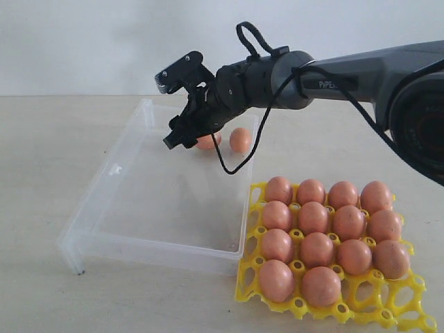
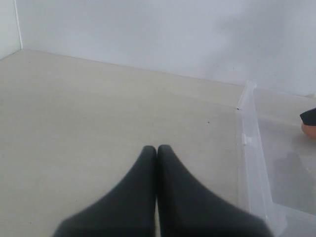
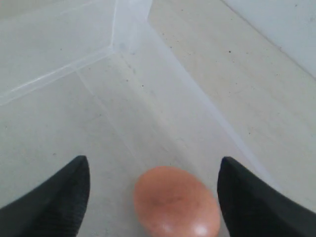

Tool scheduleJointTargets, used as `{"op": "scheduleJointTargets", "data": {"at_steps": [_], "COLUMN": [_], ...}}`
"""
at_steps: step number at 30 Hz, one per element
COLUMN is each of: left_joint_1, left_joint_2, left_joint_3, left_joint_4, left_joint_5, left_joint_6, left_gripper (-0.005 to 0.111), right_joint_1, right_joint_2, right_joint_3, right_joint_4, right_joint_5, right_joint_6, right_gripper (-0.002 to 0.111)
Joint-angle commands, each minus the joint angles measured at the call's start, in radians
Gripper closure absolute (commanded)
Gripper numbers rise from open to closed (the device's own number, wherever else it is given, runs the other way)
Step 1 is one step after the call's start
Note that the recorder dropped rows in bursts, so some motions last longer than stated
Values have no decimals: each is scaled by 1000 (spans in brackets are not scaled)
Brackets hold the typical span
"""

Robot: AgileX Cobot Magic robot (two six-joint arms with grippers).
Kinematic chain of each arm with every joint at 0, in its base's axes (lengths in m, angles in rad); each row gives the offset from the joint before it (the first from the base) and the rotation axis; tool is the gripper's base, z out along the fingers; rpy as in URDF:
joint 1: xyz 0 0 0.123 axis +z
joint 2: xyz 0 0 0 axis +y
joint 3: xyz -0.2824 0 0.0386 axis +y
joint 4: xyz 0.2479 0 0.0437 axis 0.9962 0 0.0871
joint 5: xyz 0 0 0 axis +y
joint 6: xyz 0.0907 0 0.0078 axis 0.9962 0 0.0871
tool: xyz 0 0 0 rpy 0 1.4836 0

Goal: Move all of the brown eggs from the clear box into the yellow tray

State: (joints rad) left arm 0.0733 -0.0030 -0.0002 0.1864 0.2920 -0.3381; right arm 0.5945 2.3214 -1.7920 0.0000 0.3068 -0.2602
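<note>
Brown eggs [image 1: 313, 217] lie in two places on the pale table [image 1: 41, 173]: fourteen in one holder, two in the other. Taking up the 9 o'clock half of the exterior view is the clear box [image 1: 159, 201], its floor bare except near the far wall at 12 o'clock. Touching its 4 o'clock corner is the yellow tray [image 1: 246, 274], with three rows of four filled and two more in the nearest row. The two cups at its 5 o'clock corner show only yellow lattice.

A dark arm [image 1: 361, 76] reaches in from 3 o'clock, over the tray and into the box, a black cable looping under it. Its right pincer [image 3: 154, 197] stands wide, above an egg [image 3: 176, 201] that rests on the box floor. The second loose egg [image 1: 239, 140] sits just beside it, toward 3 o'clock. The left pincer [image 2: 157, 153] is pressed closed on nothing, over bare table outside the box's side wall.
</note>
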Motion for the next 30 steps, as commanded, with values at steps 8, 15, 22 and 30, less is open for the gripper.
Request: {"op": "scheduleJointTargets", "data": {"at_steps": [8, 15, 22, 30], "left_joint_1": [-5, -5, -5, -5], "left_joint_2": [3, 3, 3, 3], "left_joint_3": [0, 0, 0, 0], "left_joint_4": [-7, -7, -7, -7], "left_joint_5": [1, 1, 1, 1], "left_joint_6": [-7, -7, -7, -7], "left_gripper": [111, 111, 111, 111], "right_joint_1": [-9, -9, -7, -7], "right_joint_2": [27, 25, -26, -43], "right_joint_3": [-4, -4, -58, -153], "right_joint_4": [-169, -169, -140, -144], "right_joint_5": [60, 114, 243, 579], "right_joint_6": [94, 94, 200, 493], "right_gripper": [44, 44, 44, 44]}}
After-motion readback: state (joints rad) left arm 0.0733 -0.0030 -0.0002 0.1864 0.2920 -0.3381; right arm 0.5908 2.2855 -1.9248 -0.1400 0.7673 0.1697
